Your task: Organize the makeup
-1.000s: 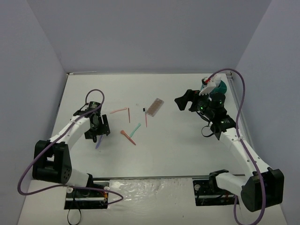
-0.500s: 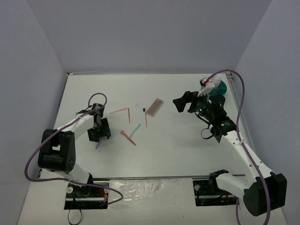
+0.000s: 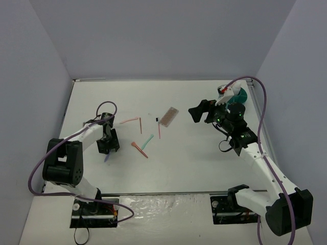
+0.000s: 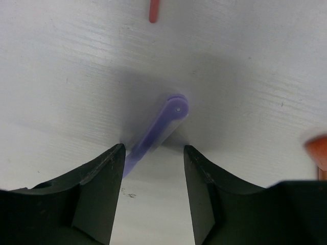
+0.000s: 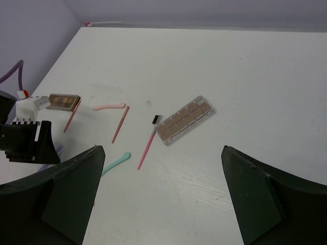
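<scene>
My left gripper (image 3: 108,146) is open and low over the table. The lilac applicator (image 4: 159,128) lies slantwise between its jaws, its lower end close to the left finger (image 4: 102,173). It also shows in the top view (image 3: 107,157). My right gripper (image 3: 199,112) is open wide and empty, above the table right of the brown-pink palette (image 3: 168,116). The right wrist view shows that palette (image 5: 183,120), a pink brush (image 5: 147,143), a mint applicator (image 5: 115,162), pink sticks (image 5: 120,123) and a second palette (image 5: 63,101) beside the left arm.
The teal round tub (image 3: 241,95) stands at the back right behind my right arm, with a white item (image 3: 227,92) by it. An orange-red stick (image 3: 139,149) and the mint applicator (image 3: 148,139) lie mid-table. Walls enclose the table on three sides.
My left arm's elbow has swung in while its gripper stays over the lilac applicator. My right gripper has shifted slightly left. The makeup has not moved.
</scene>
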You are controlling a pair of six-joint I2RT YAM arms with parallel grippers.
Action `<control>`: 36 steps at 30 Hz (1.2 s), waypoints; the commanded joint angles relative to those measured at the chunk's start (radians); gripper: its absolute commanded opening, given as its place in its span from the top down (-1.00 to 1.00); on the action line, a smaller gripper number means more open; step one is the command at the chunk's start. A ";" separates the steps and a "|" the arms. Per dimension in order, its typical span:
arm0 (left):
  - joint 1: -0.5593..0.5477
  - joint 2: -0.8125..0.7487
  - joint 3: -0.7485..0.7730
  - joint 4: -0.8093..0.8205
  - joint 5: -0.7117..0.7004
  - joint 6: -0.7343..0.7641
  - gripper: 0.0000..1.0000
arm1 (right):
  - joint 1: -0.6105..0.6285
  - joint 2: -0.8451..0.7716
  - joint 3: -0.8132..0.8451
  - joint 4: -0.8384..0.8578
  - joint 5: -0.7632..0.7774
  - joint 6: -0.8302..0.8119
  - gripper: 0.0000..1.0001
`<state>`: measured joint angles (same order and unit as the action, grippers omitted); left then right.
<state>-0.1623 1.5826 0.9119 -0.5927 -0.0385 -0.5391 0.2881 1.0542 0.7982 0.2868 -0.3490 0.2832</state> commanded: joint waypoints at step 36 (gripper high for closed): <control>-0.238 -0.356 -0.048 0.107 -0.057 -0.013 1.00 | 0.011 0.024 0.072 0.057 -0.195 0.027 -0.89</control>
<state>-0.3208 1.3731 0.8193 -0.5309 -0.0398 -0.6018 0.2898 1.0543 0.8004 0.2786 -0.4104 0.2880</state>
